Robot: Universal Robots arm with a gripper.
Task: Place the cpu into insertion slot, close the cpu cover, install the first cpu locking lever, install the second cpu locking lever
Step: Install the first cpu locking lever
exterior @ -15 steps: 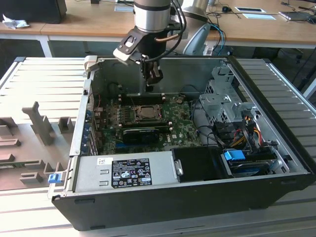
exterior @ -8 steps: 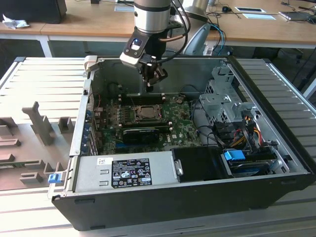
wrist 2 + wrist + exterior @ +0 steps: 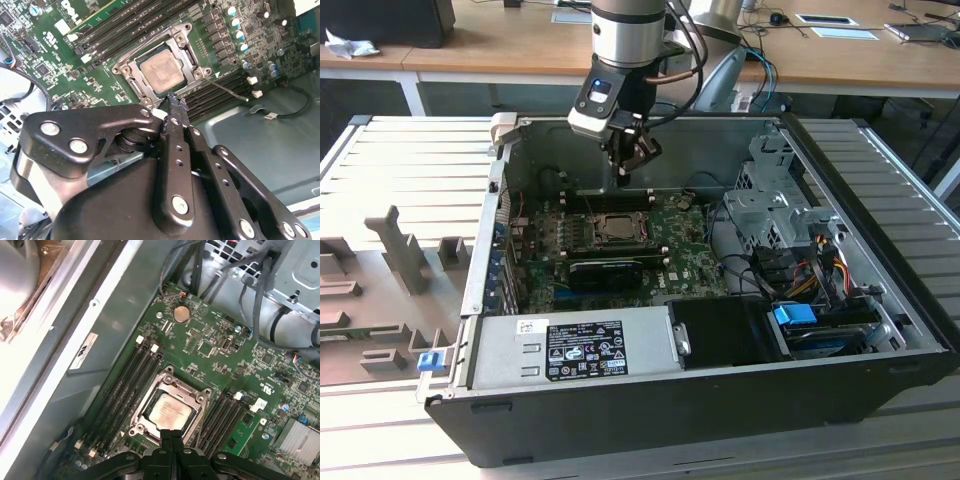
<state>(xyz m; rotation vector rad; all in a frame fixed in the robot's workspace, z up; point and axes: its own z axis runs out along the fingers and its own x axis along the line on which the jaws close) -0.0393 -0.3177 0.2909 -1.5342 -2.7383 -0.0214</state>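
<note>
Exterior view first: the gripper [image 3: 626,170] is seen hanging inside the open computer case [image 3: 720,150], above the motherboard [image 3: 690,262]. In both wrist views the fingers [image 3: 166,440] are pressed together with nothing held, tips just beside the socket's edge. The cpu [image 3: 161,70] is seated in the socket, and the cpu cover [image 3: 189,64] is laid flat around it. A thin lever [image 3: 230,91] is stuck out from one socket corner. A white printed label [image 3: 584,350] is carried on the power supply [image 3: 505,350]; its print is too small to tell.

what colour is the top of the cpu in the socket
The cpu top is pinkish beige, clearest in the second wrist view.
</note>
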